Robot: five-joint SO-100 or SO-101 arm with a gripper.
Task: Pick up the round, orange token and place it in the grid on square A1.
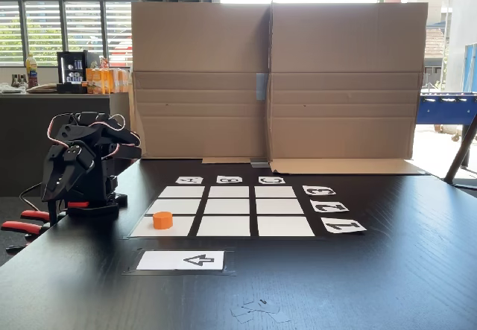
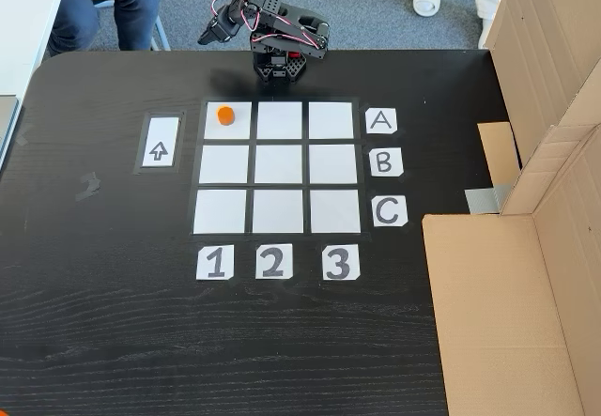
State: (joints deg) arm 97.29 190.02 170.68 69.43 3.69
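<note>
Faceted orange plastic token [image 2: 224, 115] sits on flat paper square A1 [image 2: 228, 127].

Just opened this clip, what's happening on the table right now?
Nothing is being handled. The small black robot arm sits folded at the edge of the black table, its tool hanging clear of everything; whether it is open is hard to tell. The small round orange plastic token already lies on the corner cell of the white paper three-by-three grid, in row A, column 1. A white arrow card lies beside it.
</note>
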